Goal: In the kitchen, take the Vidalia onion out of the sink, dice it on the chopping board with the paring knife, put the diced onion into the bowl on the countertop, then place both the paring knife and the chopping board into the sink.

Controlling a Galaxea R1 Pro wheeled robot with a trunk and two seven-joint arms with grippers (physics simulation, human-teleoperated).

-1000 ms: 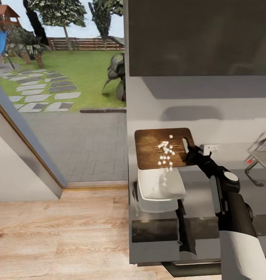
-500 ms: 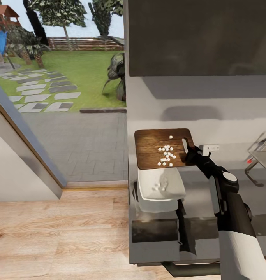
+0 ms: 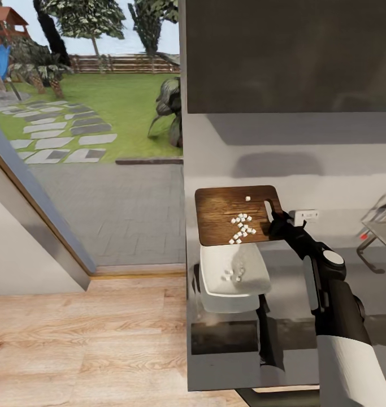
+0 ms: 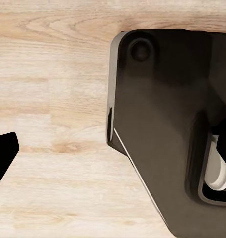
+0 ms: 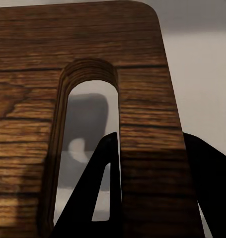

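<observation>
A: Going left to right across the head view, what did you have in front of you?

B: You had the pale wooden plank floor [image 3: 91, 339] along the lower left, then at centre the long grey, smooth countertop [image 3: 289, 282] with the white shallow squarish bowl [image 3: 234, 277] standing on it. A few small white diced onion pieces [image 3: 233, 275] lay inside it.

A: And the board?

B: The dark brown rectangular wooden chopping board [image 3: 226, 217] sat just above the bowl in the frame, with more dice clustered toward its right half. Your right gripper [image 3: 274, 221] was clamped on its slot-handle end; in the right wrist view one dark finger [image 5: 100, 193] showed through the slot.

A: The left tool?

B: Your left gripper [image 4: 3, 153] showed as two dark tips at opposite sides of its wrist view; it was parted.

A: Farthest right?

B: A silver metal rack, at the frame's right margin.
</observation>
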